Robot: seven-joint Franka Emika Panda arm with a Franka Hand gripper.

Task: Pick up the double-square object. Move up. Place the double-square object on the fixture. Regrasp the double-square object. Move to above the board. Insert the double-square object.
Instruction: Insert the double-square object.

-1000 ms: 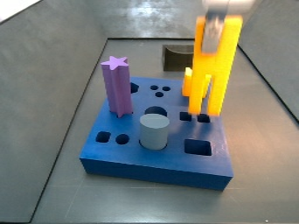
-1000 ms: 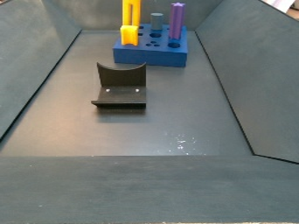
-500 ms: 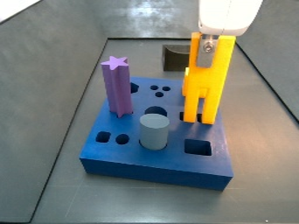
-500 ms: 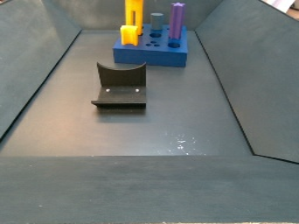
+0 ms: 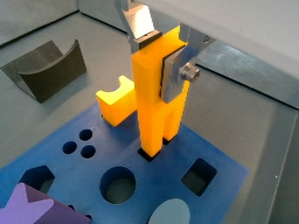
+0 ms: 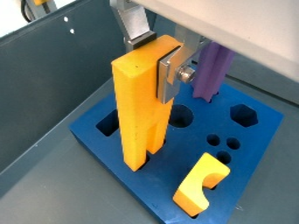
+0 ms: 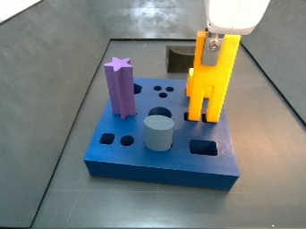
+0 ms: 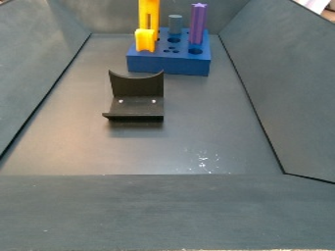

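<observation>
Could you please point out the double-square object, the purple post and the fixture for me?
double-square object (image 7: 206, 76), side view, its front face, held by the pincer (image 7: 216, 46).
purple post (image 7: 121, 89), side view, mid-shaft.
fixture (image 8: 135, 95), side view, its curved wall.

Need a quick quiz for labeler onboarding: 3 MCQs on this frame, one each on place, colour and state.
1. Where does the double-square object stand?
A. flat on the floor
B. upright, lower end at the board
C. on the fixture

2. What colour is the star-topped post?
A. purple
B. green
C. red

3. What is the gripper doing?
A. open, clear of everything
B. shut on the grey cylinder
C. shut on the double-square object

Answers:
1 B: in both wrist views its prongs meet a hole in the blue slab.
2 A: a side view shows it purple.
3 C: in both wrist views the jaws clamp the bar near its top.
</observation>
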